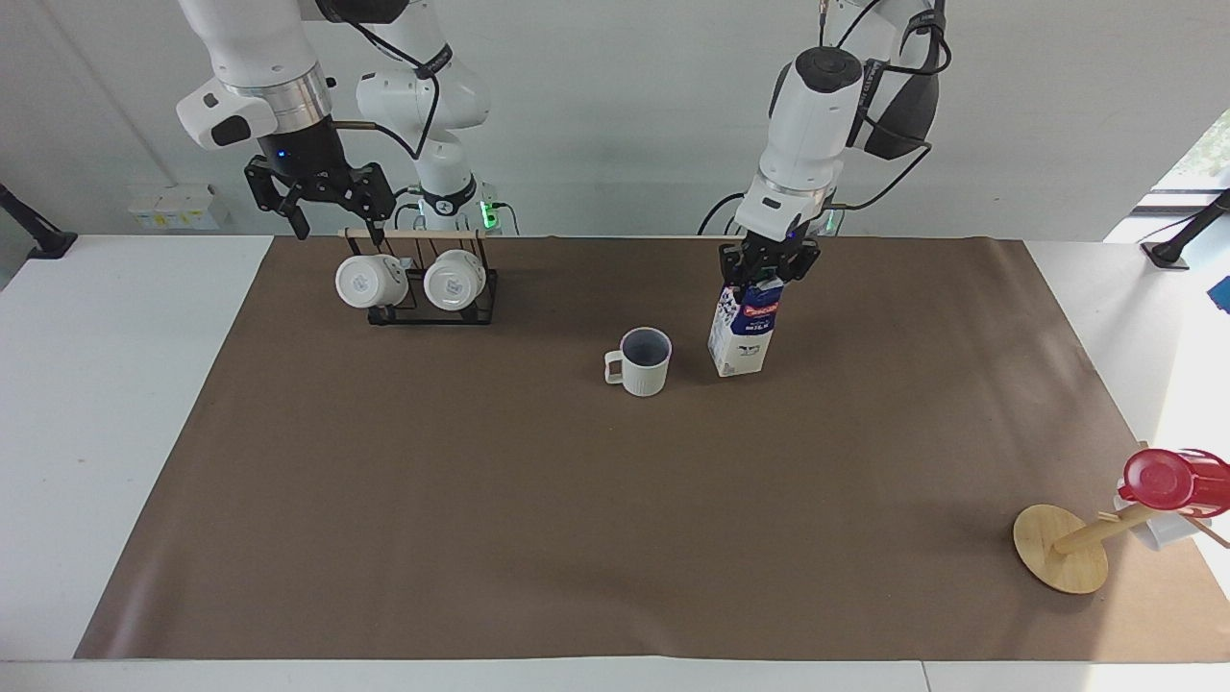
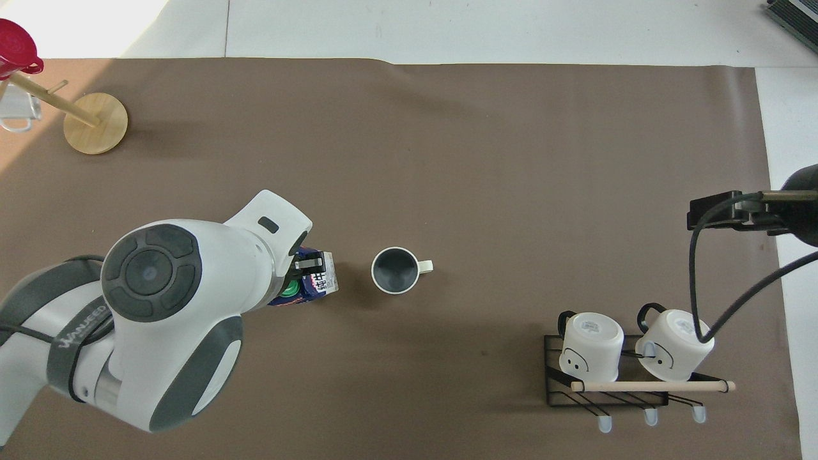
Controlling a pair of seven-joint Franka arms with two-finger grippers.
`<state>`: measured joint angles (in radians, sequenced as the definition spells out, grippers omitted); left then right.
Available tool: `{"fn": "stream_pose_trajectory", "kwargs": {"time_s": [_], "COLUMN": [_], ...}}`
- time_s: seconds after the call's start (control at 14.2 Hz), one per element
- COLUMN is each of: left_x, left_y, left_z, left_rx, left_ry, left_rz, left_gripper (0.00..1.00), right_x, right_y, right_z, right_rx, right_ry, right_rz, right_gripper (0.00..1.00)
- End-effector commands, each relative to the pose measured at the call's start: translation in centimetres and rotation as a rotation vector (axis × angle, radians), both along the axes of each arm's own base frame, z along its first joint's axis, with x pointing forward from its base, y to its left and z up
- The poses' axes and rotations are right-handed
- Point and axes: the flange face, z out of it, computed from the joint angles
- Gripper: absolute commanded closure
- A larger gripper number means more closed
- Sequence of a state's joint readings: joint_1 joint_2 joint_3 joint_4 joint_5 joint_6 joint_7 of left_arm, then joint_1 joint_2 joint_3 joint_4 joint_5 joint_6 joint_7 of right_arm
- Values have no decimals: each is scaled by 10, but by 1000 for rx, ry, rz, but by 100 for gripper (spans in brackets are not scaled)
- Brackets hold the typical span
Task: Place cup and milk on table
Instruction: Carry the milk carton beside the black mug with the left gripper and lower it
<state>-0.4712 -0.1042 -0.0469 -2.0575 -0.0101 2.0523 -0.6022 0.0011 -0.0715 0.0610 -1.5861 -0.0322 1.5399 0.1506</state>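
Your left hand (image 1: 766, 273) is pinched on the gabled top of the tall dark-blue and white milk carton with the green screw cap (image 1: 742, 330). Gripping at the top ridge leaves the carton's base free to meet the surface flat. The carton hangs nearly upright, its base at or just above the brown paper sheet (image 1: 538, 519); contact cannot be confirmed from either view. It sits just beside the cream-white matte mug with the grey-blue inside (image 1: 642, 361), toward the left arm's end of the tabletop (image 1: 86, 404), with a narrow gap between them.

The mug stands upright on the paper near the middle, untouched, its handle pointing toward the right arm's end. Judged from its position, that half of the task is done.

Your right hand (image 1: 321, 200) is spread wide and empty, raised off to the side of the black wire rack with a wooden bar (image 1: 432, 308) that carries two glossy white mugs (image 1: 370, 281). I judge it to be waiting clear of the work.

Remaining: seat the carton and release. Mind the mug alongside when you open.
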Motion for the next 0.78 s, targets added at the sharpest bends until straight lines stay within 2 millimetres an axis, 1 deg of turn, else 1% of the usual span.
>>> {"fn": "stream_pose_trajectory", "kwargs": {"time_s": [0.0, 0.21, 0.28, 0.35, 0.63, 0.71], "left_x": [7, 2, 0, -5, -9, -9], "left_y": [-7, -20, -20, -24, -25, -24], "left_z": [-9, -16, -23, -29, -36, -37], "left_rx": [-4, -3, 5, 13, 19, 20], "left_ry": [-4, 1, 12, 20, 31, 32], "left_rz": [9, 15, 13, 0, -3, -2], "left_gripper": [46, 46, 46, 46, 46, 46], "right_x": [8, 10, 10, 11, 11, 12], "right_y": [-3, -9, -10, -9, -7, -10], "right_z": [9, 9, 9, 9, 8, 7], "right_rx": [-25, -25, -22, -16, -1, -1], "right_ry": [5, -2, -3, -6, -13, -12], "right_rz": [22, 23, 32, 36, 24, 22], "right_gripper": [0, 0, 0, 0, 0, 0]}}
